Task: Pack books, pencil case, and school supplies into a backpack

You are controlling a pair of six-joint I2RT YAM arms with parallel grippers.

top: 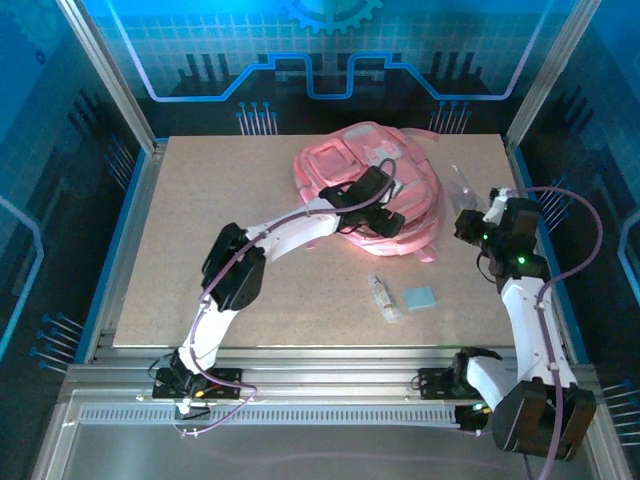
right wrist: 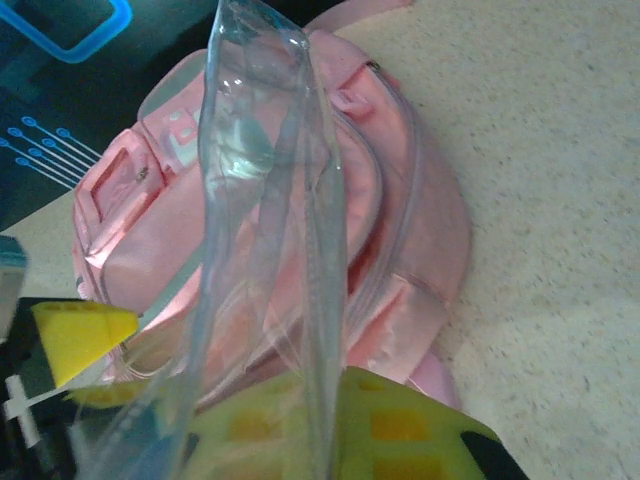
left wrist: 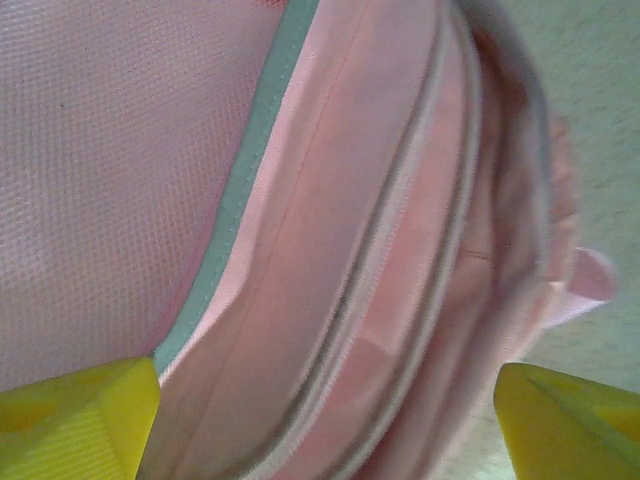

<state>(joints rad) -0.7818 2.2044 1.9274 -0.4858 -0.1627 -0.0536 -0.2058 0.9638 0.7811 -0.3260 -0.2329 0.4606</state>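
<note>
A speckled beige table board (top: 200, 250) sits inside an aluminium frame (top: 120, 130), with blue-lit panels around it. The left arm (top: 270, 235) stretches diagonally across the board, and its white and black links cover part of the near edge of the backpack (top: 340, 165). The backpack is a large pink fabric bag lying flat at the back centre of the board.

The left gripper (top: 383, 220) hangs over the bag's near side, released. In the left wrist view its yellow fingertips (left wrist: 75, 420) stand wide apart at the two lower corners. Between them run pink lining, a teal trim strip and grey zipper tracks, all slightly blurred. Whether the tips touch the fabric I cannot tell.

In front of the backpack, on bare board, lies a small whitish tube (top: 383, 297). Just beside it on the right is a light-blue square pad (top: 420, 297). Both are apart from either gripper.

Right of the backpack, the right gripper (top: 467, 212) is clenched on a clear plastic pouch (top: 461, 185). The pouch is thin, glossy, creased film that stands up from between the gripper's yellow-green fingers (right wrist: 400, 430). In the right wrist view the film stands in front of the backpack and veils its padded pockets, pale patches and a strap. The pouch is held just beside the bag's right edge.
</note>
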